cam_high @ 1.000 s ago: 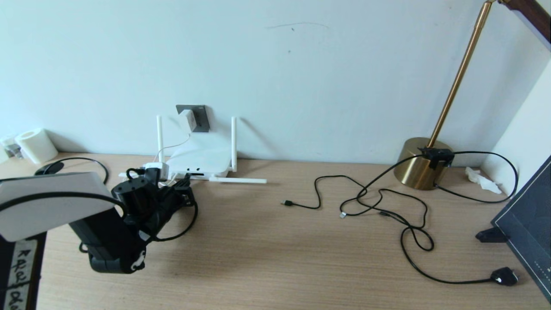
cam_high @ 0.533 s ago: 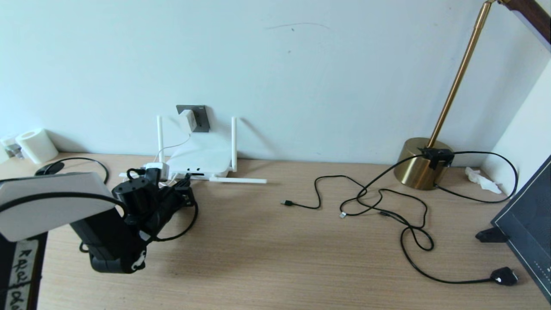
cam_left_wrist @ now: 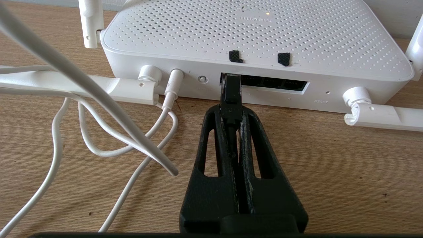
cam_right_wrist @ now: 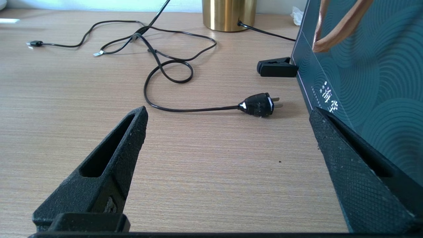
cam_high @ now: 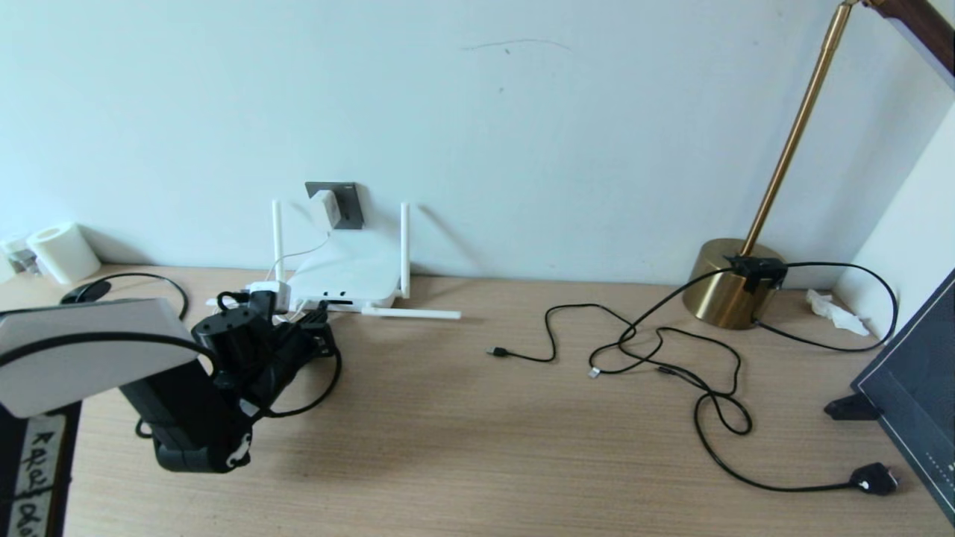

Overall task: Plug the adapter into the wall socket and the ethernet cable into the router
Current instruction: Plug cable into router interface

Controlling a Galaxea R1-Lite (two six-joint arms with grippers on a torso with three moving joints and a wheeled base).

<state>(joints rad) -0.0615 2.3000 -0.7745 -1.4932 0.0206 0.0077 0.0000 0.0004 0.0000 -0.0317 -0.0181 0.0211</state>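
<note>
Left hand (cam_left_wrist: 231, 109) clamped on small black plug of thick black ethernet cable (cam_left_wrist: 230, 91), plug at leftmost port of flat white plastic router (cam_left_wrist: 251, 36), bench (cam_left_wrist: 330, 165) 10 o'clock. Plug rigid, light; latch judged fragile; grip plug body. Right hand (cam_right_wrist: 228, 132) wide apart, empty.

"RESET" in small grey letters on the router's (cam_left_wrist: 264, 43) port edge, a faint unreadable logo on its top, two white Chinese characters on the dark teal board (cam_right_wrist: 363, 66) far right
</note>
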